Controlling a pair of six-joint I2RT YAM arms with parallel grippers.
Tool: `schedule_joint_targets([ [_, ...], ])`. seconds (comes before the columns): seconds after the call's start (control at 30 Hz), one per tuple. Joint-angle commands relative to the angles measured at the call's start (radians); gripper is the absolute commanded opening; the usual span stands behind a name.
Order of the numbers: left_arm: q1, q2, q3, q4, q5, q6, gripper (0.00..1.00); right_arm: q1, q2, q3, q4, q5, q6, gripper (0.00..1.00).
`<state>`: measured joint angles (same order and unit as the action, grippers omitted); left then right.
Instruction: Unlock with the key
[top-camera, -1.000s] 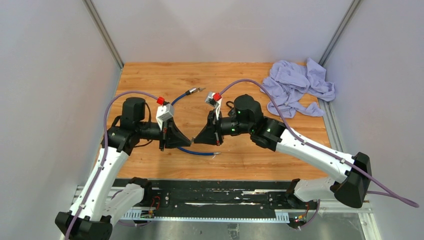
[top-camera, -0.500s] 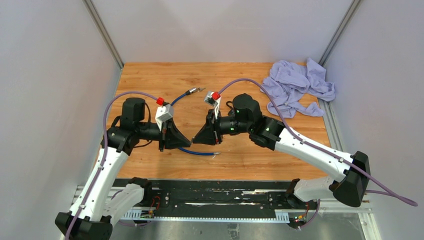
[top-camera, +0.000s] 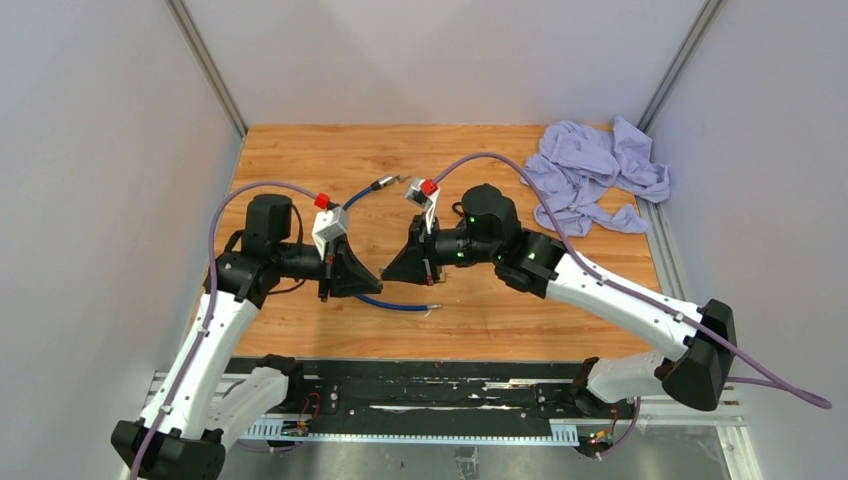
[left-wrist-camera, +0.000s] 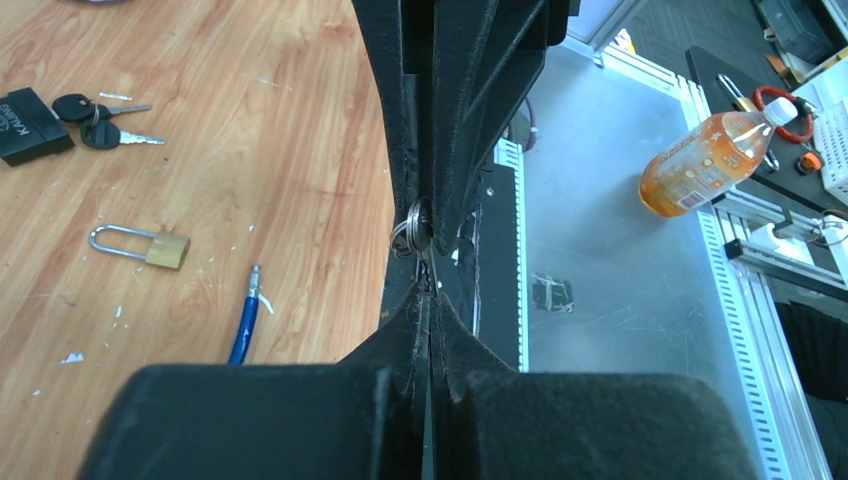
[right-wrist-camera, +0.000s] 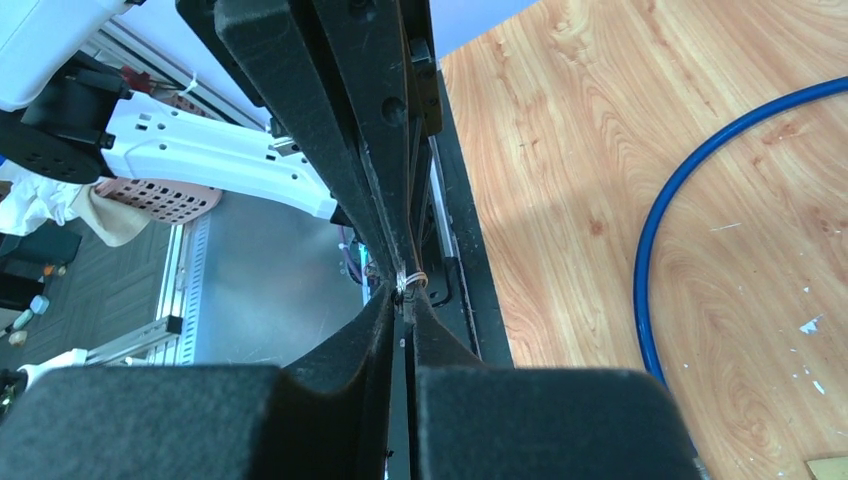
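Observation:
My two grippers meet tip to tip above the wooden table (top-camera: 300, 160). The left gripper (left-wrist-camera: 430, 295) is shut on a thin key, whose metal ring (left-wrist-camera: 412, 230) hangs just past its tips. From the opposite side, the right gripper (right-wrist-camera: 405, 300) is slightly open at the same key's ring (right-wrist-camera: 410, 283). In the top view the tips of the left gripper (top-camera: 374, 277) and right gripper (top-camera: 388, 277) touch, and the key is too small to make out. A brass padlock (left-wrist-camera: 140, 243) lies flat on the table, apart from both grippers.
A blue cable (top-camera: 400, 305) curves across the table beneath the grippers. Two spare keys (left-wrist-camera: 100, 120) and a black block (left-wrist-camera: 30, 122) lie beyond the padlock. A crumpled lilac cloth (top-camera: 590, 175) fills the back right corner. The black rail (top-camera: 430, 395) runs along the near edge.
The right arm has edged a little to the left, bringing its gripper tips up against the left gripper's tips. The left arm has stayed put.

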<state>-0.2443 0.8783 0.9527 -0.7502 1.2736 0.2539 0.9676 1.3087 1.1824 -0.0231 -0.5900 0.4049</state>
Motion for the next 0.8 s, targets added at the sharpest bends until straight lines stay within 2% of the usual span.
schedule_joint_targets([
  [0.0, -0.002, 0.013, 0.019, -0.005, -0.007, 0.019, 0.00, -0.004, 0.021, 0.041, 0.029, 0.046, -0.002, 0.07],
  [0.37, -0.003, 0.120, 0.103, 0.012, -0.112, 0.089, 0.00, -0.013, 0.037, 0.045, 0.010, 0.041, -0.031, 0.05],
  [0.77, -0.003, 0.179, 0.139, -0.062, -0.122, 0.178, 0.00, -0.061, 0.055, 0.050, -0.005, 0.066, -0.030, 0.16],
])
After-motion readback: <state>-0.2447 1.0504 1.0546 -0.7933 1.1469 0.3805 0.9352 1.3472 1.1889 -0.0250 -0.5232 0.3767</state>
